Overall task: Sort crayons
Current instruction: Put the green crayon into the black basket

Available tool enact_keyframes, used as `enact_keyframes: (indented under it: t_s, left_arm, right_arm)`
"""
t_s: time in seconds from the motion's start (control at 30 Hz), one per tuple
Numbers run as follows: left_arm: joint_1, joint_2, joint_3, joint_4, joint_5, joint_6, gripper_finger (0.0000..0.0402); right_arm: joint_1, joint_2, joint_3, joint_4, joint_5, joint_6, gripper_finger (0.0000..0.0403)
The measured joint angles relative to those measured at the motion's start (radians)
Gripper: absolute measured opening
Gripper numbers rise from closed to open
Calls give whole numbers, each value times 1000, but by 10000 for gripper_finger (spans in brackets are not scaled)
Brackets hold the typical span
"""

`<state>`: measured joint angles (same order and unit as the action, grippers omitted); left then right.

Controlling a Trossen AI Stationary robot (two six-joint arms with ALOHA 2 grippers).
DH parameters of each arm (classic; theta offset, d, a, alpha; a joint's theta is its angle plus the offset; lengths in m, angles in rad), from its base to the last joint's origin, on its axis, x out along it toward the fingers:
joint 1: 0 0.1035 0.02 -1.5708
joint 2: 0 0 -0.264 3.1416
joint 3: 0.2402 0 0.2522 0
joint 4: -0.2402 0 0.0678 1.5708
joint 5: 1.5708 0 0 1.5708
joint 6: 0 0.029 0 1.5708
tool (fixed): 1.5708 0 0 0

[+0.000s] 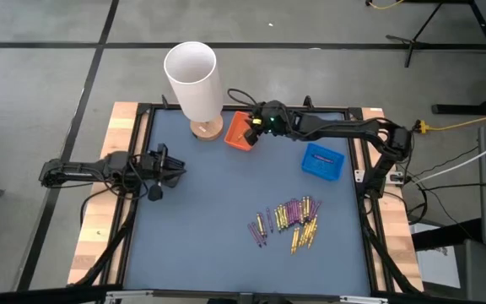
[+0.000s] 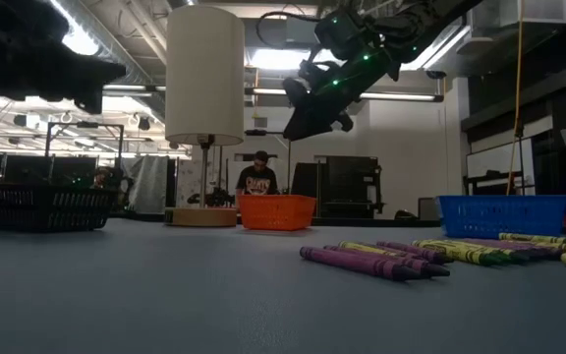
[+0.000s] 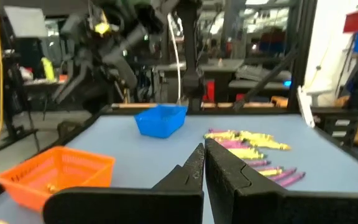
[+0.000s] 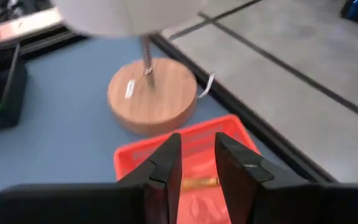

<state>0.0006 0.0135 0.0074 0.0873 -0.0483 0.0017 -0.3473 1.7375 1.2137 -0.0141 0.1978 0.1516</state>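
I have the right gripper hanging over the orange tray, its fingers parted with a gap between them and nothing pinched. Through that gap I see one yellow-gold crayon lying on the tray floor. Just beyond the tray stands the lamp's round wooden base, close to the tray's far wall, with the white shade above it. From overhead, the right arm reaches across the back of the mat from its mount on the right edge.

My left gripper waits at the left side of the table, fingers pressed together and empty.

The blue tray sits toward the right, well apart from the orange one. The rest of the crayons, purple and yellow-gold mixed, lie in a loose scatter on the grey mat in front of the blue tray, nearer the front edge.
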Motion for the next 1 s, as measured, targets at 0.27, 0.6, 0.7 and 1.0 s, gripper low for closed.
enact_keyframes:
  t_s: [0.27, 0.6, 0.7, 1.0]
  left_arm:
    - [-10, 17, 0, 205, 19, -67, 25]
    - [-43, 252, 1, 617, 0, -74, 90]
    - [-53, 376, 35, 683, -20, -72, 92]
    - [-56, 831, 313, 684, -36, -69, 90]
  right_arm:
    - [2, -182, 1, -266, -79, -16, 90]
    - [75, -405, 1, -507, -77, -28, 90]
    - [100, -438, 1, -560, -77, -28, 90]
    - [148, -461, 1, -703, -77, -28, 90]
